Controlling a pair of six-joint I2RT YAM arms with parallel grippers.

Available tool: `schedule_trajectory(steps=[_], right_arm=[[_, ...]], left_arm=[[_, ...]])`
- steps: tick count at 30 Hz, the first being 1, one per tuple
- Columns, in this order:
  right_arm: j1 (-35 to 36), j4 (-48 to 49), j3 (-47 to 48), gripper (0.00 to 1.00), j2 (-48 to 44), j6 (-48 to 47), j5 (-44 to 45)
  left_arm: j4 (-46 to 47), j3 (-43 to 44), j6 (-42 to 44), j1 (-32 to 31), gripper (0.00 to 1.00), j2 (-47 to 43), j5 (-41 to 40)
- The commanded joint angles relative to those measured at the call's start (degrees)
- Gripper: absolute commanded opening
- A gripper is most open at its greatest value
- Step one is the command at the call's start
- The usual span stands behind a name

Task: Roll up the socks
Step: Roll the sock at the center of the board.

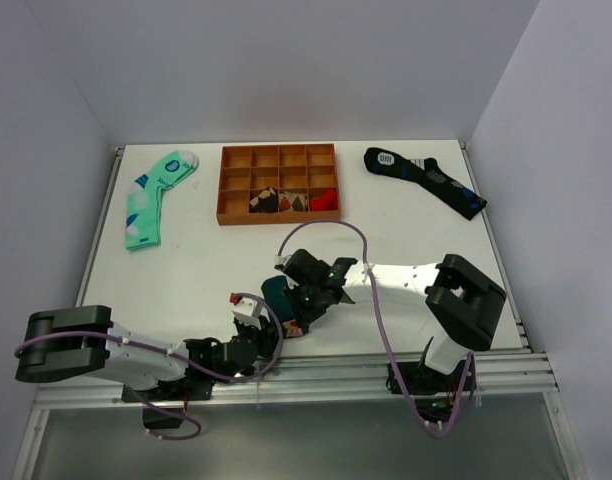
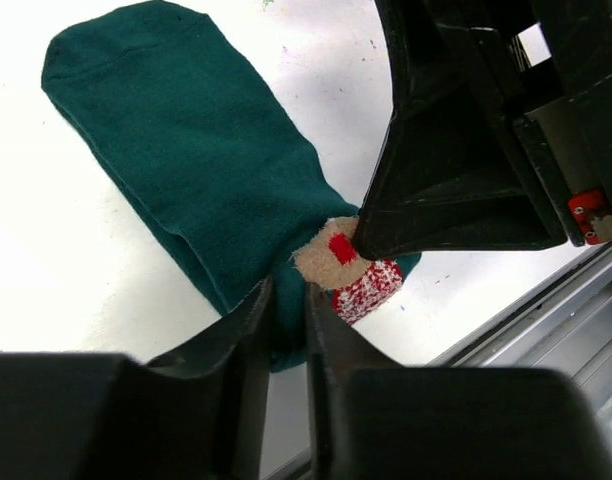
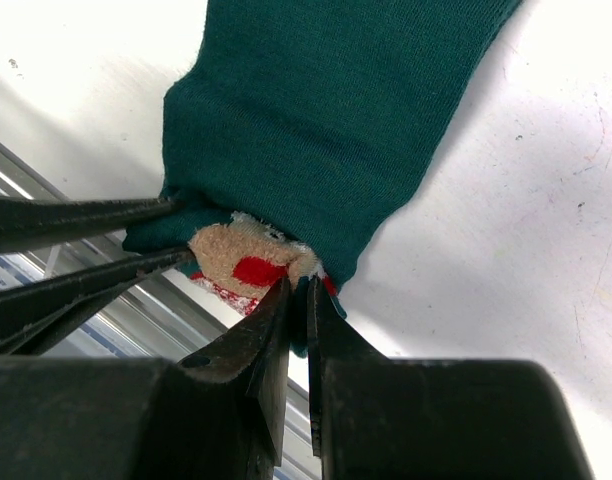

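The dark teal-green socks (image 2: pixel 186 170) lie flat on the white table near its front edge, with the red, white and brown figure (image 2: pixel 348 268) at the near end. They also show in the right wrist view (image 3: pixel 326 120) and, mostly hidden by the arms, in the top view (image 1: pixel 279 293). My left gripper (image 2: pixel 288 300) is shut on the socks' near edge, beside the figure. My right gripper (image 3: pixel 299 290) is shut on the same end, at the figure (image 3: pixel 248 262). Both grippers (image 1: pixel 296 318) meet there.
An orange compartment tray (image 1: pixel 278 183) with small items stands at the back centre. A mint-green patterned sock (image 1: pixel 154 196) lies back left, a black sock with blue patches (image 1: pixel 424 180) back right. A metal rail (image 1: pixel 386 365) runs along the table's front edge.
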Motion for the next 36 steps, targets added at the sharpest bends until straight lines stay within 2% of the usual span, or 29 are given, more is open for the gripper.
schedule_trajectory(steps=[1,7,14,20,26,36], right_arm=[[-0.17,0.78,-0.21,0.10,-0.42,-0.48,-0.40],[-0.16,2.89,-1.97,0.13,-1.65,0.31,-0.22],[-0.25,8.51,-6.10,0.27,-4.20,2.24,0.04],[-0.25,12.82,-9.35,0.35,-6.47,4.26,2.15],[-0.25,16.95,-12.08,0.40,-10.78,5.40,5.84],[-0.25,28.02,-20.25,0.44,-24.75,2.51,10.59]], left_arm=[[-1.92,-0.07,-2.53,-0.37,0.16,1.45,-1.19],[-2.54,-0.59,-5.96,-0.37,0.00,2.68,-0.05],[-9.12,-0.15,-9.91,0.07,0.00,-1.79,3.73],[-15.10,0.55,-11.59,4.19,0.00,-4.43,11.19],[-19.41,2.22,-12.64,8.68,0.00,-4.09,16.82],[-22.92,5.65,-12.73,14.74,0.00,0.13,26.13]])
